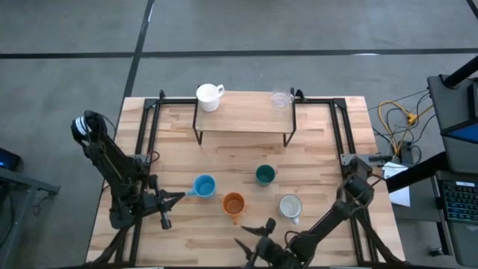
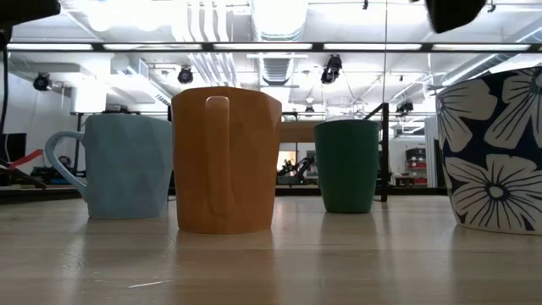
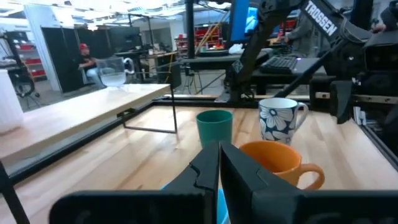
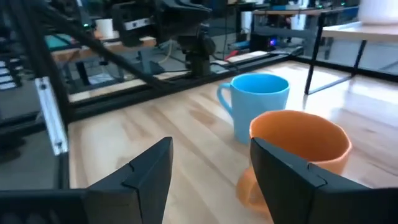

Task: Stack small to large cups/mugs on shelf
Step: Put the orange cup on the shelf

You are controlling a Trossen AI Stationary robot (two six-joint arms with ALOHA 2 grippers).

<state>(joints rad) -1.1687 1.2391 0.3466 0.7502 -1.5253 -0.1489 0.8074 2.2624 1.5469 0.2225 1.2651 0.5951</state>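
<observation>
The right gripper [image 1: 254,245] stood half open and empty, low over the table's near edge, its fingers [image 4: 283,171] pointed at the orange mug [image 1: 234,203] just ahead. Its arm ran back along the table's right side, elbow bent. The left gripper [image 1: 178,196] was fully closed and held nothing, its tip just beside the light blue mug [image 1: 204,185], its arm folded at the left edge. The dark green cup [image 1: 264,175] and flowered mug [image 1: 290,207] sat on the table. On the shelf [image 1: 245,116] stood the white mug [image 1: 208,96] and the clear glass [image 1: 281,99].
</observation>
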